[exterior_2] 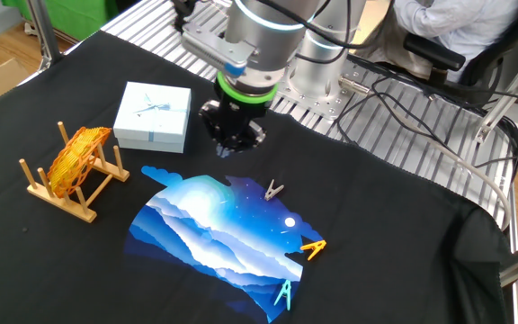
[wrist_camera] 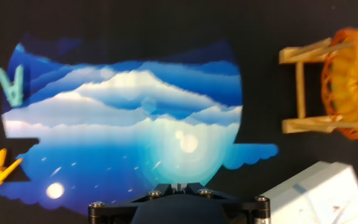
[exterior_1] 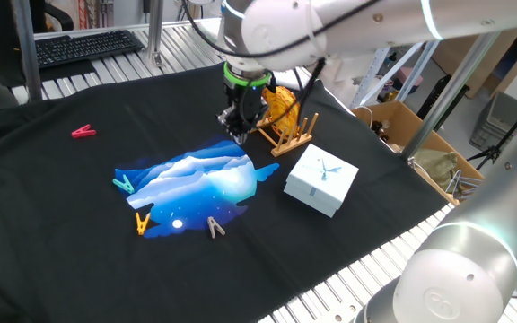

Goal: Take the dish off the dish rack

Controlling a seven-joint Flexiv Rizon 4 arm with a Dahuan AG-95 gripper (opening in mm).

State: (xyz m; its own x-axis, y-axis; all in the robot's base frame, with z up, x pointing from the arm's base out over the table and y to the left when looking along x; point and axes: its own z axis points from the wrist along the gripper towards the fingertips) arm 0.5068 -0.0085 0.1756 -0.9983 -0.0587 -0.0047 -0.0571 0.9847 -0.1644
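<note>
The dish (exterior_1: 283, 104) is an orange-yellow woven wicker plate standing on edge between the pegs of the small wooden dish rack (exterior_1: 291, 140). Both also show in the other fixed view, the dish (exterior_2: 77, 157) in the rack (exterior_2: 61, 196), and at the right edge of the hand view, the dish (wrist_camera: 353, 81) in the rack (wrist_camera: 303, 90). My gripper (exterior_1: 238, 133) hangs above the black cloth just left of the rack, apart from the dish. It also shows in the other fixed view (exterior_2: 228, 147). In the hand view its fingers (wrist_camera: 178, 186) are together and hold nothing.
A white square box (exterior_1: 321, 179) lies near the rack. A blue mountain-print mat (exterior_1: 196, 184) lies below the gripper. Clothespins lie around it: red (exterior_1: 83, 132), teal (exterior_1: 122, 184), orange (exterior_1: 142, 222), tan (exterior_1: 215, 227). A cardboard box (exterior_1: 402, 126) stands beyond the table edge.
</note>
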